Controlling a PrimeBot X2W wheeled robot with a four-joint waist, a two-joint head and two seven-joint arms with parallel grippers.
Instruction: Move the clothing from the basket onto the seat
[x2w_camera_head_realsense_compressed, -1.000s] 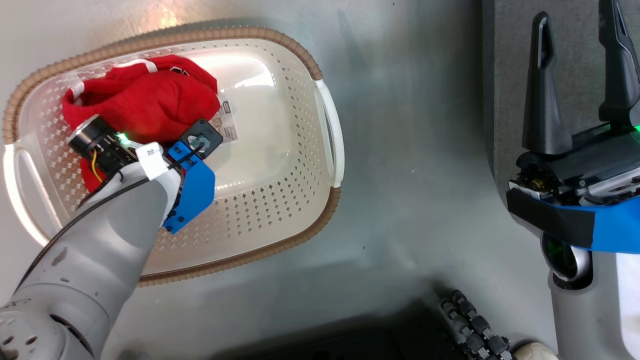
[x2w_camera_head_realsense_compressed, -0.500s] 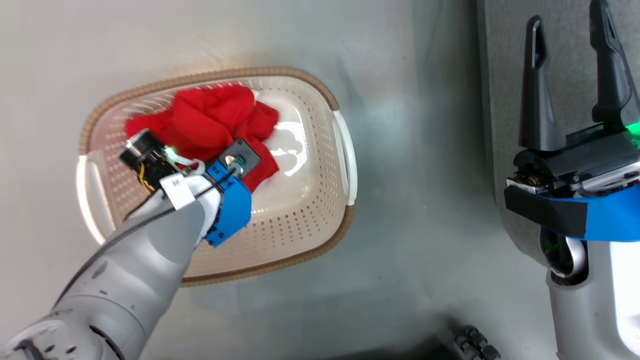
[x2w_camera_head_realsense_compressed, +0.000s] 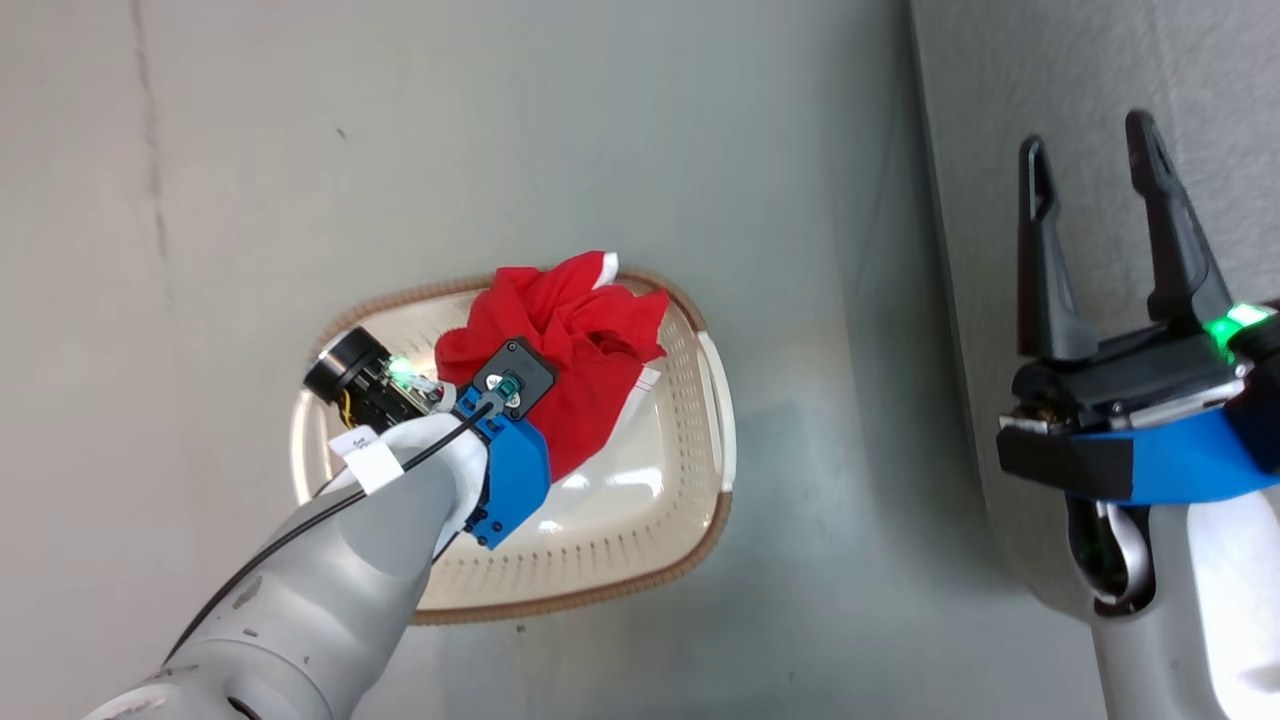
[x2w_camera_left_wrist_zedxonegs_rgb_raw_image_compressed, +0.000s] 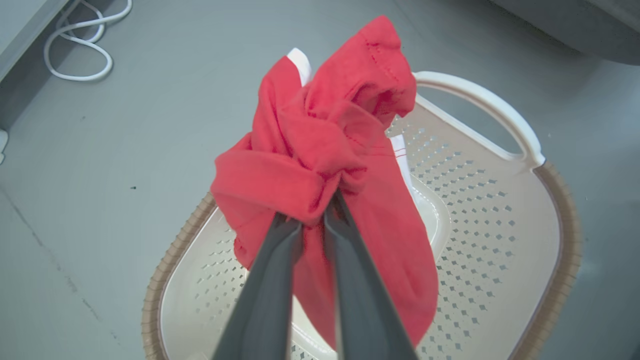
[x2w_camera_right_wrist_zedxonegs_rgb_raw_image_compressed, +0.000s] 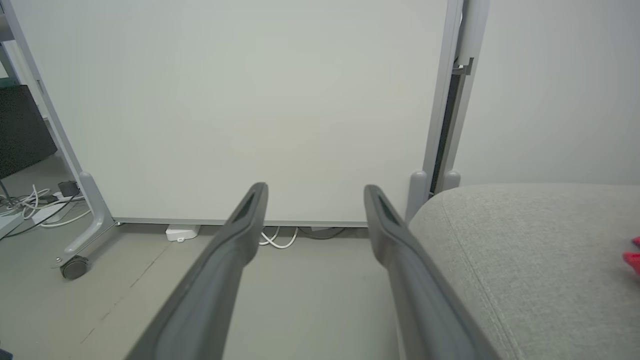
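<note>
Above the basket (x2w_camera_left_wrist_zedxonegs_rgb_raw_image_compressed: 500, 240), left tool (x2w_camera_left_wrist_zedxonegs_rgb_raw_image_compressed: 315, 216) pinches red clothing (x2w_camera_left_wrist_zedxonegs_rgb_raw_image_compressed: 320, 145) (bunched).

Clothing (x2w_camera_left_wrist_zedxonegs_rgb_raw_image_compressed: 325, 150): soft red cloth, matt. Basket (x2w_camera_left_wrist_zedxonegs_rgb_raw_image_compressed: 490, 215): glossy cream plastic, perforated; brown ribbed rim. Seat (x2w_camera_right_wrist_zedxonegs_rgb_raw_image_compressed: 525, 260): grey woven fabric, coarse, matt, stitched seam. Floor (x2w_camera_head_realsense_compressed: 500, 150): smooth grey, faint sheen.

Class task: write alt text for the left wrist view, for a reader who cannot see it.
The left gripper is shut on a bunched red garment with white trim, hanging above a cream perforated basket on a grey floor. A white cable lies at top left.
</note>
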